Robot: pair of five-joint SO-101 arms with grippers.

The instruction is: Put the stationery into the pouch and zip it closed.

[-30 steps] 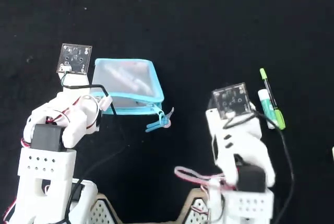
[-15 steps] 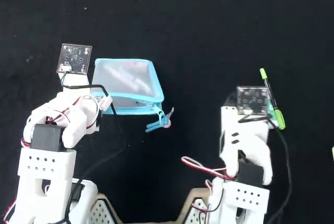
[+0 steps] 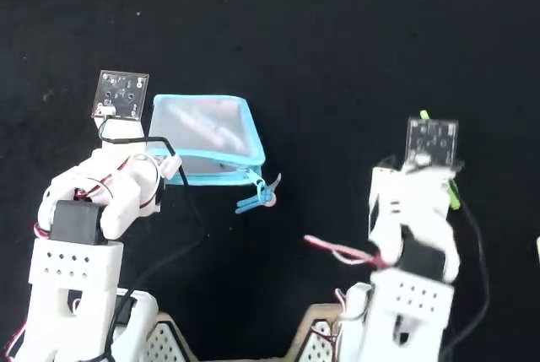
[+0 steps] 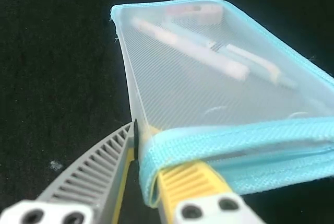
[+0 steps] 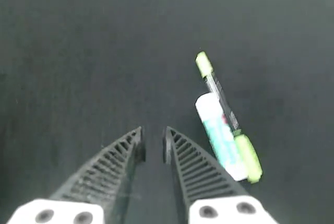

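Rightward the right arm has swung, and its wrist now sits over the green pen (image 5: 216, 89) and glue stick (image 5: 218, 136) at the right of the table (image 3: 337, 50) — the right gripper (image 5: 152, 143) is slightly parted and empty. The left gripper (image 4: 142, 143) clamps the blue mesh pouch (image 4: 209, 93) at its near edge, centre-left — pens (image 4: 193, 51) lie inside.

Pouch (image 4: 209, 88) was frosted see-through ribbed plastic with a woven cyan cloth edge, on a matt black cloth table (image 3: 337, 41). The left gripper (image 4: 142, 145) at the pouch's edge had ribbed matt plastic fingers (image 4: 91, 182), one grey, one yellow.
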